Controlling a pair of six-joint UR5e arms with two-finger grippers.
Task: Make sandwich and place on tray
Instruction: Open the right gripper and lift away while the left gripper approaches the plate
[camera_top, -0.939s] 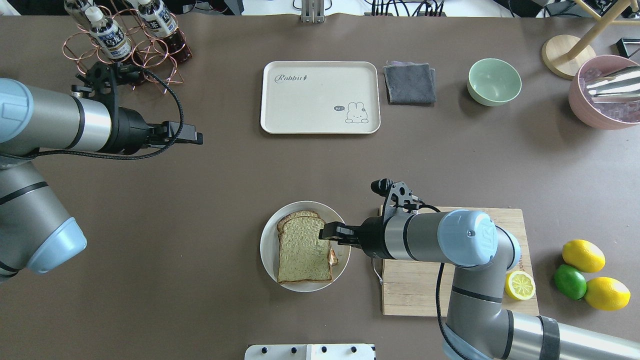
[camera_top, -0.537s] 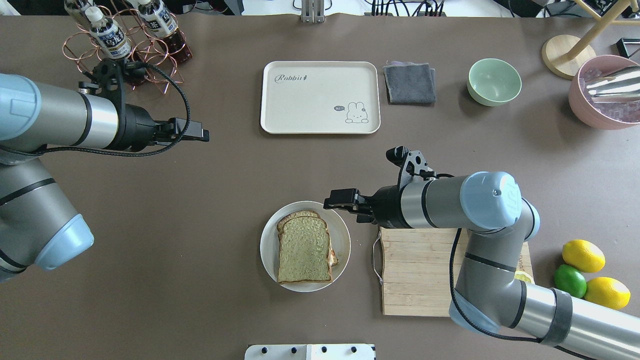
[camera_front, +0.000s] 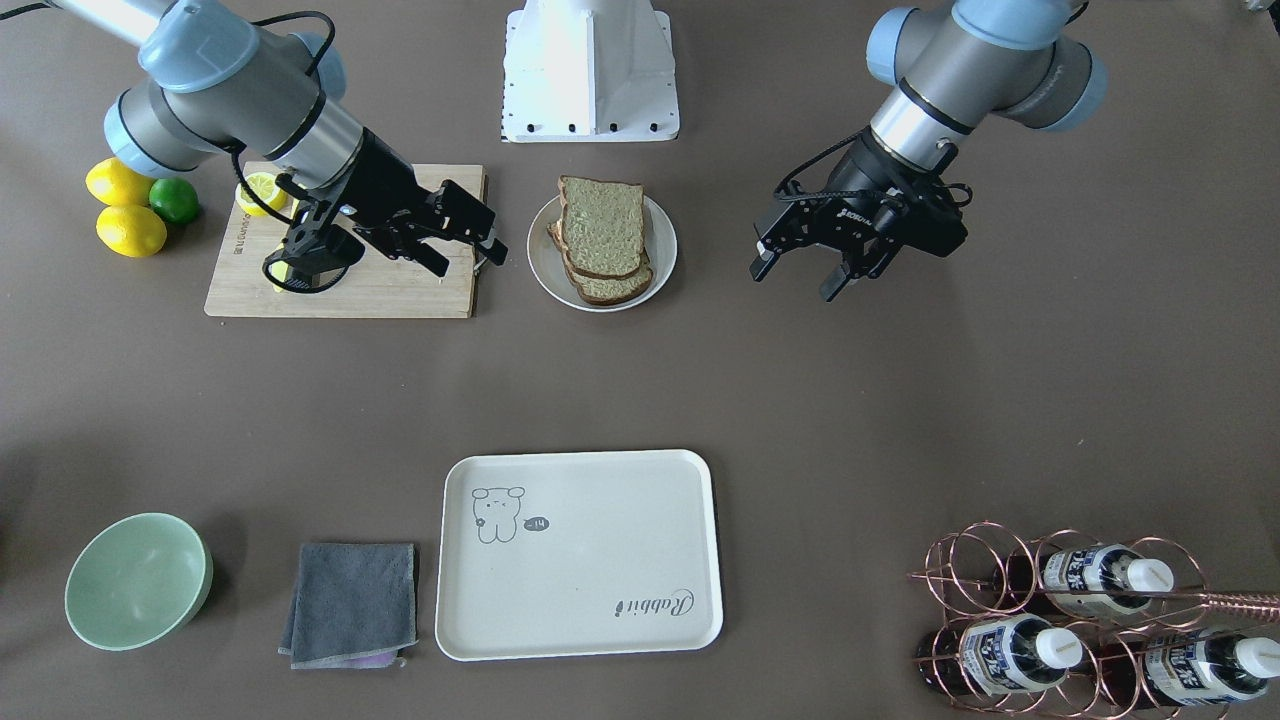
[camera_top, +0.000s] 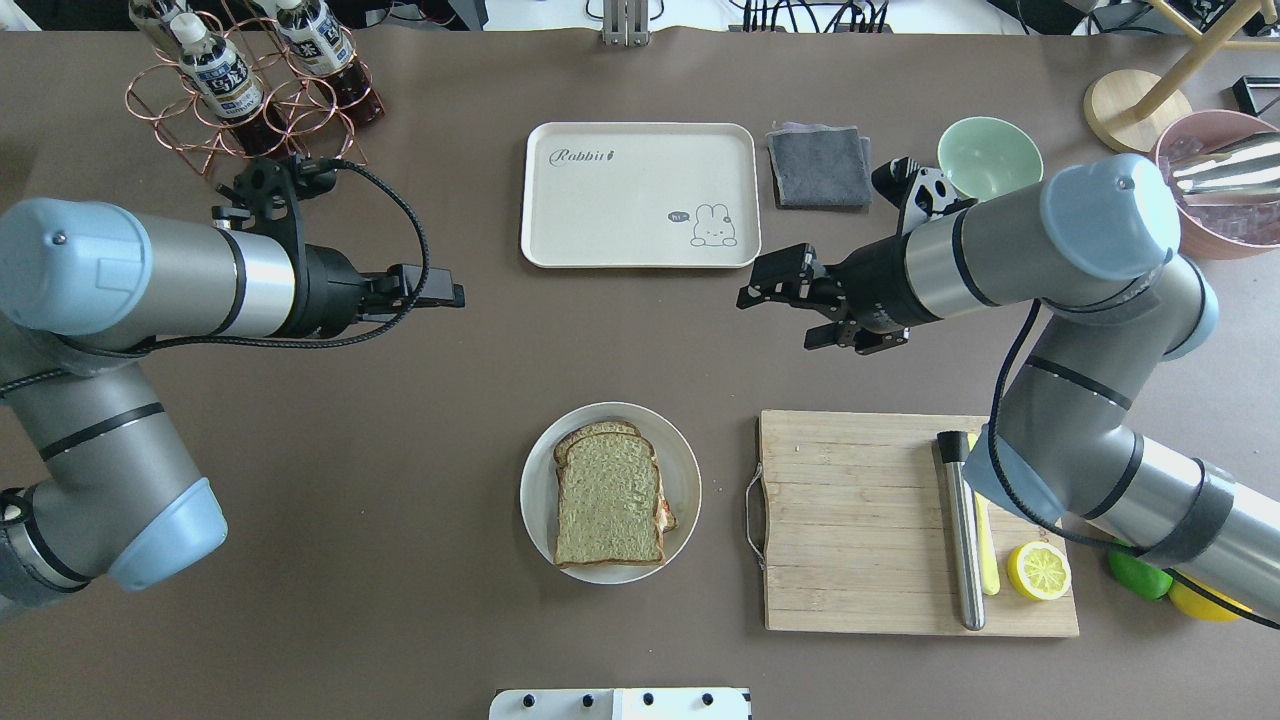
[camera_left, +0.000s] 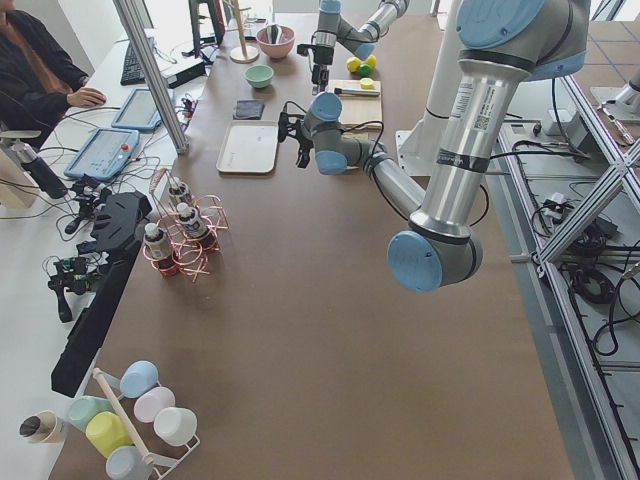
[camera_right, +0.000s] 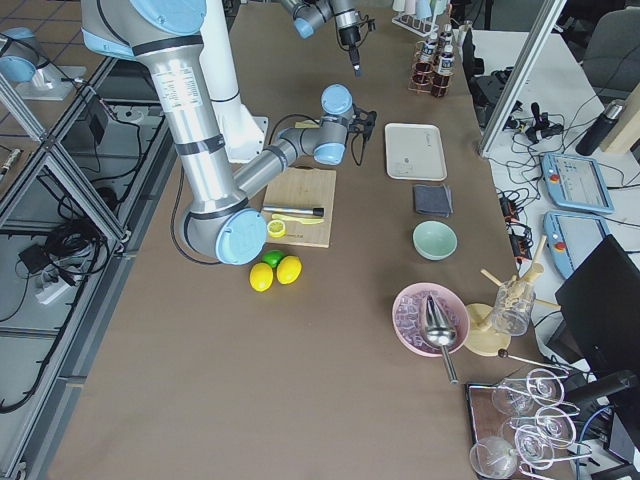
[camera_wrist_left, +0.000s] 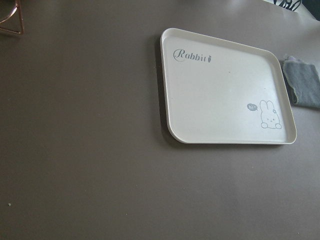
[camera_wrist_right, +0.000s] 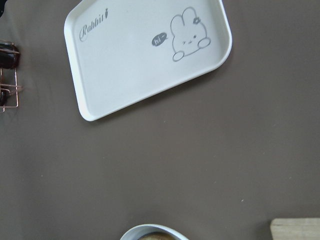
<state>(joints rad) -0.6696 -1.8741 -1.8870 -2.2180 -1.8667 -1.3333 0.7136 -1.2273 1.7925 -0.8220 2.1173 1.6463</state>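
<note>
The sandwich (camera_top: 608, 500) lies on its round white plate (camera_top: 535, 490) near the table's front middle, two wholegrain slices with a bit of egg showing at the right edge. In the front-facing view the sandwich (camera_front: 603, 235) and the plate (camera_front: 540, 272) sit untouched between the arms. The cream tray (camera_top: 640, 195) lies bare at the far middle, also in both wrist views (camera_wrist_left: 225, 100) (camera_wrist_right: 140, 65). My right gripper (camera_top: 777, 315) (camera_front: 470, 262) hovers open and holds nothing, right of the tray's near corner. Left of the tray, my left gripper (camera_top: 450, 296) (camera_front: 793, 282) is open with nothing in it.
A wooden cutting board (camera_top: 850, 520) right of the plate carries a steel rod (camera_top: 962, 530) and a lemon half (camera_top: 1040, 570). A grey cloth (camera_top: 820, 165) and a green bowl (camera_top: 990, 162) lie right of the tray. A copper bottle rack (camera_top: 250, 80) stands far left.
My right gripper left the sandwich's right edge and swung away toward the tray, uncovering the board. The left gripper moved right and slightly nearer, toward the table's middle. Sandwich and plate stayed put.
</note>
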